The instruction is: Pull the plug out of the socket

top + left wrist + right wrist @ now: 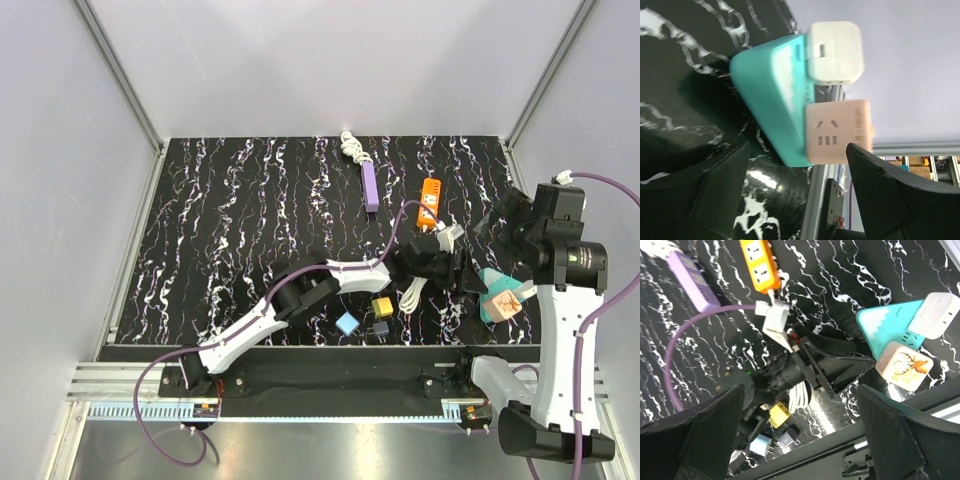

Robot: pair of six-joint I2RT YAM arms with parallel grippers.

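Note:
A teal socket strip (772,95) lies tilted at the table's near right corner (493,285). Two plugs are seated in it: a white plug (835,52) and a pink cube plug (837,131) with a deer picture (903,365). My left gripper (797,155) is open, its tips just short of the strip's end and the pink cube, holding nothing. In the top view the left gripper (462,270) sits immediately left of the strip. My right gripper (800,390) is open and empty, hovering above the left wrist, with the strip (885,322) to its upper right.
An orange strip (429,202) and a purple strip (370,186) lie farther back. A white cable coil (411,296), a yellow cube (382,306), a blue cube (347,323) and a dark cube (379,327) sit near the front edge.

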